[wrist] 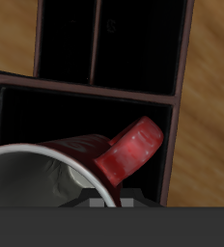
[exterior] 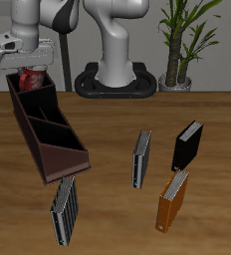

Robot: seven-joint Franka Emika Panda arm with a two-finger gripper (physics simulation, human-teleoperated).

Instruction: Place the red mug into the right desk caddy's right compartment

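1. Nearest in the wrist view, the red mug (wrist: 75,164) hangs clenched in the tool (exterior: 32,72), its pale mouth toward the camera; its handle juts sideways over the dark opening.
2. Straight beneath lies the right compartment (wrist: 85,121), the mug within its walls' outline; the drop looks plumb.
3. Beyond, the right desk caddy (exterior: 45,125) runs lengthwise toward the worktop's (exterior: 108,129) front edge; its sloping end lies farthest from the tool.

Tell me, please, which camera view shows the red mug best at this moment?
The wrist view: the red mug fills much of it, showing its pale inside, rim and speckled handle above the right desk caddy. The exterior view shows only a small red patch beneath the gripper, over the caddy's far end.
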